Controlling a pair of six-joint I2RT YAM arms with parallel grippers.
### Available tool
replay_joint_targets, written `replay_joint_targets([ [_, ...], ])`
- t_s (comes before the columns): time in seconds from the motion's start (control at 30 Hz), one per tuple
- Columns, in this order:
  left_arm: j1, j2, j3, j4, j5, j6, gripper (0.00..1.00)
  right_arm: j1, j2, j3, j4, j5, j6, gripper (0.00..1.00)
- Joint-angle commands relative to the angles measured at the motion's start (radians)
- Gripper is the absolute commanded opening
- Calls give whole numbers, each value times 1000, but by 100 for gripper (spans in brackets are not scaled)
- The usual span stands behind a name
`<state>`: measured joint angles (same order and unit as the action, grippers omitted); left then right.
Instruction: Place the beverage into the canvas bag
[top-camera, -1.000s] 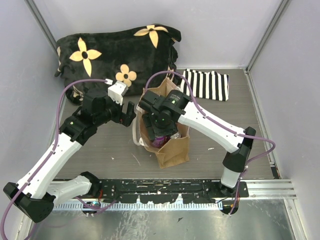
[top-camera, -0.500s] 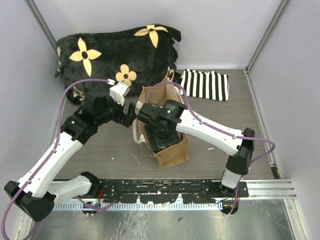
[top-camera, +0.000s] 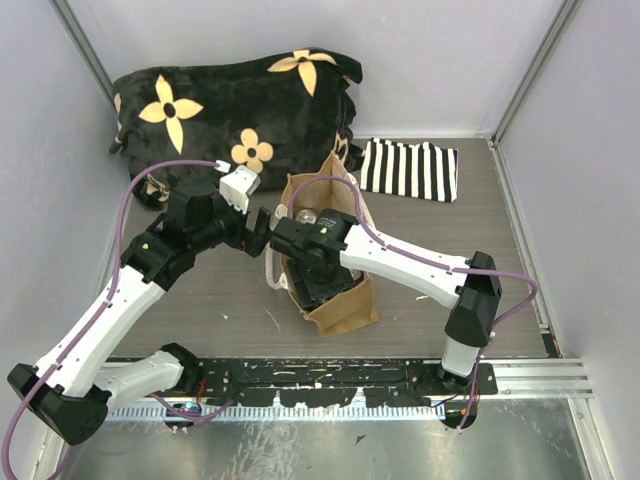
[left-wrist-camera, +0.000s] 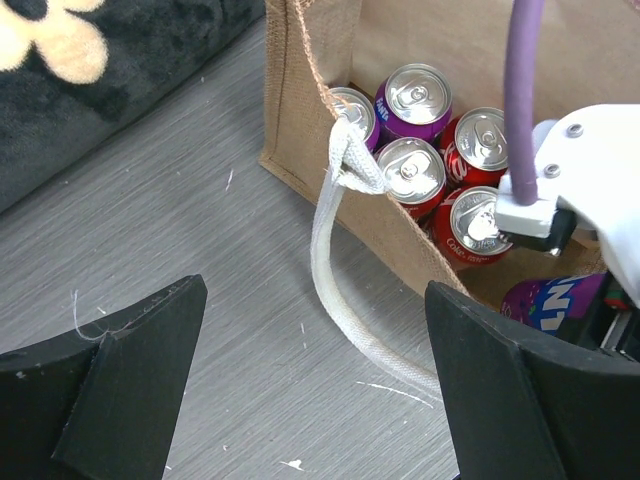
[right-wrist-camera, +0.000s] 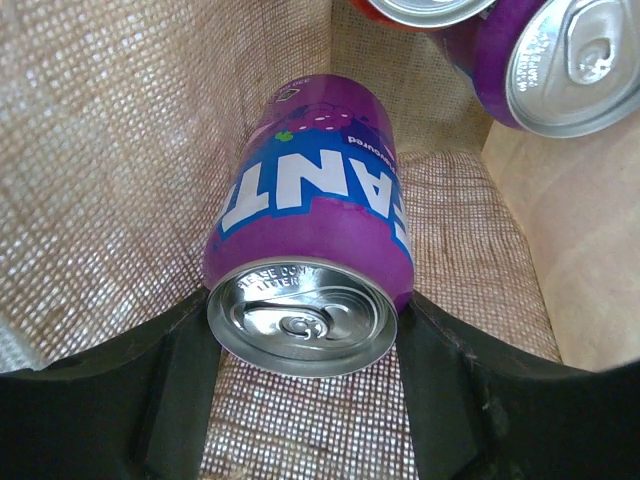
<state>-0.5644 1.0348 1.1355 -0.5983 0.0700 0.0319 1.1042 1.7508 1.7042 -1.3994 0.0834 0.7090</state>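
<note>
At the far left of the counter (top-camera: 215, 290) lies a black flowered blanket (top-camera: 230, 100), and in front of it the left arm (top-camera: 120, 290) bends in towards the canvas bag (top-camera: 345, 305). The left jaws are spread wide and hold nothing, hanging over bare counter just beside the bag's left wall, where a cream rope handle (left-wrist-camera: 335, 250) droops down outside. The bag stands upright and open near the middle. The left wrist view shows five cans (left-wrist-camera: 410, 170) standing packed in its far end, two purple and three red, a detail the top view mostly hides. The right arm (top-camera: 400, 262) reaches across from the right with its wrist sunk into the bag's mouth. Only the right wrist view shows the grip. The right jaws press on both sides of the purple grape soda can (right-wrist-camera: 310, 220) near its top rim, holding it low inside the bag against the woven lining. I cannot tell whether its base touches the bottom. A black-and-white striped cloth (top-camera: 410, 168) lies behind, to the right.
</note>
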Motion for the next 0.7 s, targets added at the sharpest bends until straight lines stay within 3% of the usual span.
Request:
replay_joint_targets([
  [0.0, 4, -17, -19, -3, 13, 9, 98, 13, -6, -25, 36, -48, -9, 1],
  [0.67, 4, -26, -20, -1, 7, 17, 98, -36, 10, -292, 278, -12, -7, 4],
])
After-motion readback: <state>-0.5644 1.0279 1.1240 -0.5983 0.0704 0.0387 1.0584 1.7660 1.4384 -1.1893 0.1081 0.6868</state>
